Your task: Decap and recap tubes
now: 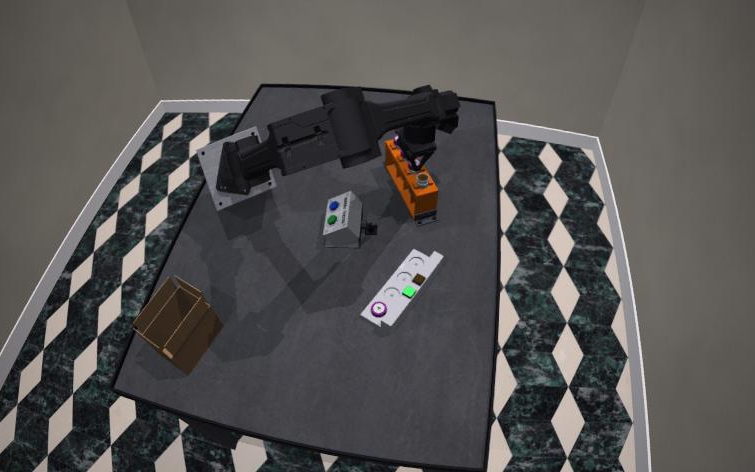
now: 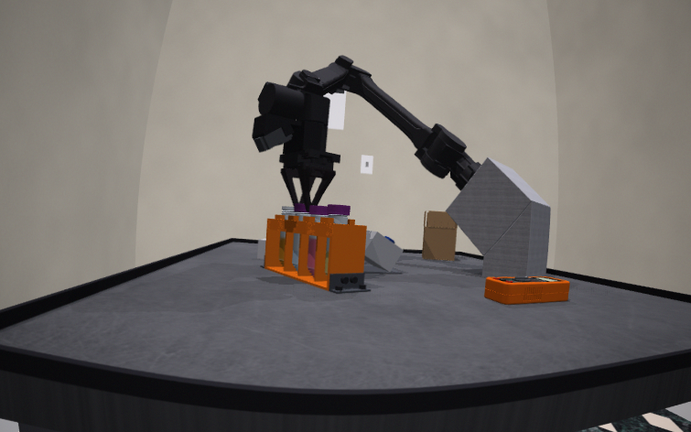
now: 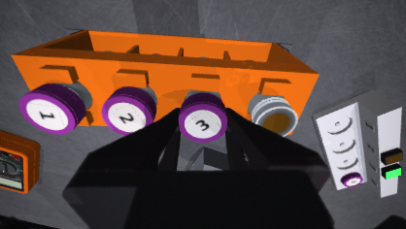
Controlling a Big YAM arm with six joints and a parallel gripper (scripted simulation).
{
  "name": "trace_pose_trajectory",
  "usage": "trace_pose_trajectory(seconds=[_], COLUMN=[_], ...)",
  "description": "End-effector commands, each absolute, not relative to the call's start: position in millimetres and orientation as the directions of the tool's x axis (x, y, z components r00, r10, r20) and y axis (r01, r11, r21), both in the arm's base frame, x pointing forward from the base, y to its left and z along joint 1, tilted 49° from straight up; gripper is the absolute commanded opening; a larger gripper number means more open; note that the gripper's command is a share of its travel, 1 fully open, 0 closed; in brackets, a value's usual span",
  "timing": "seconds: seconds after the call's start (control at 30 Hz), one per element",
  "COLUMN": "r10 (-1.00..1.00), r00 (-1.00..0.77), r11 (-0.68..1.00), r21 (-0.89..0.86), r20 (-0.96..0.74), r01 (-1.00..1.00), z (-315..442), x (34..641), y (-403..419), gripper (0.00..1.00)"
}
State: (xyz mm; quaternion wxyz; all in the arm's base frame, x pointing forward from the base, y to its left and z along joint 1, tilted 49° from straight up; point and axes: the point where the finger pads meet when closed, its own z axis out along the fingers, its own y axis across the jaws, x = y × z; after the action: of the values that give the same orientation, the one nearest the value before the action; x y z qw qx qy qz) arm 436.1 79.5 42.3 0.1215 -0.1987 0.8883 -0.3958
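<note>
My gripper (image 1: 417, 163) (image 2: 305, 206) (image 3: 202, 114) points down over the orange decapping station (image 1: 425, 204) (image 2: 348, 249). It is shut on the purple cap 3 (image 3: 202, 125), which sits on tube 3. Cap 1 (image 3: 46, 116) (image 2: 339, 210) and cap 2 (image 3: 127, 116) sit on their tubes. Tube 4 (image 1: 422, 179) (image 3: 275, 120) is uncapped. Cap 4 (image 1: 379, 308) (image 3: 352, 180) lies in nest 4 of the white cap tray (image 1: 436, 257); the other nests are empty. The green lamp (image 1: 408, 291) (image 3: 392, 173) is lit; the amber lamp (image 1: 418, 279) (image 3: 391, 156) is dark. Thread seating is not visible.
The grey housing (image 1: 352, 228) with the blue CYCLE key (image 1: 333, 205) and green READY key (image 1: 332, 219) stands between arm base and tray. An open cardboard box (image 1: 192, 340) is at the table's near left in the top view. An orange multimeter (image 2: 527, 290) (image 3: 30, 160) lies beyond tube 1's end.
</note>
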Motion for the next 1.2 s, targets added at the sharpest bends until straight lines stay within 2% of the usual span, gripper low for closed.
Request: trace_pose_trajectory(seconds=[0.0,0.27,0.47,0.5,0.9,1.0,1.17], r10=[-0.348,-0.171,-0.192,-0.192,-0.192,-0.280,-0.361], r00=[-0.927,-0.933,-0.920,-0.920,-0.920,-0.934,-0.921], r11=[0.660,0.725,0.735,0.735,0.735,0.694,0.661], r21=[-0.738,-0.682,-0.671,-0.671,-0.671,-0.719,-0.738], r20=[-0.139,-0.317,-0.342,-0.342,-0.342,-0.221,-0.150], r01=[-0.137,0.099,0.096,0.096,0.096,-0.038,-0.139], z=[36,35,45,45,45,39,41], x=[434,434,441,441,441,435,437], y=[72,70,82,82,82,76,77], gripper=[0.00,0.00,0.00,0.49,0.49,0.49,0.49])
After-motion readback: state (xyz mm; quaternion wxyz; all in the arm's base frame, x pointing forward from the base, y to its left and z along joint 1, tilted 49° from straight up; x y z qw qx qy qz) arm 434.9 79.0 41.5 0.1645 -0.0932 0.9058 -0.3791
